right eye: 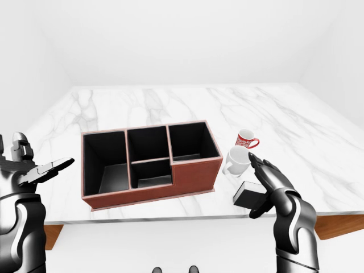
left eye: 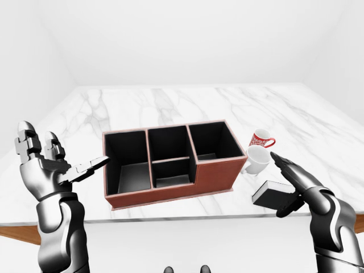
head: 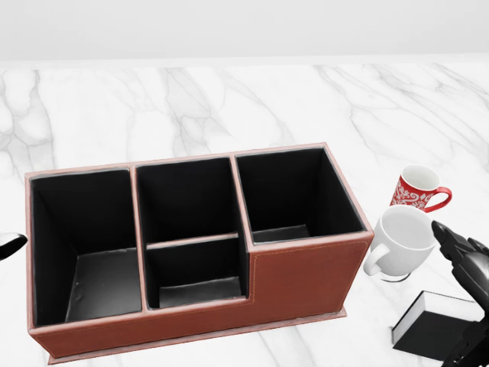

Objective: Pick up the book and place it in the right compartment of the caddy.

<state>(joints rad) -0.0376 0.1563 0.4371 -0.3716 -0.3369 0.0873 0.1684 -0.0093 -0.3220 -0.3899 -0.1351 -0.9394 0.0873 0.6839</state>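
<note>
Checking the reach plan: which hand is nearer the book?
Right. The right hand hangs open just over the book; the left hand is raised open to the left of the caddy.

From my head view the book [head: 435, 327] is chopped off by the bottom edge and my right hand [head: 467, 294] covers its right end — that hand runs out of the picture's right side too. My left hand [head: 9, 245] is just a sliver at the left edge there, so I can't read its fingers from that view. The red mug [left eye: 260, 138] has a white pattern that's too small to make out.
</note>
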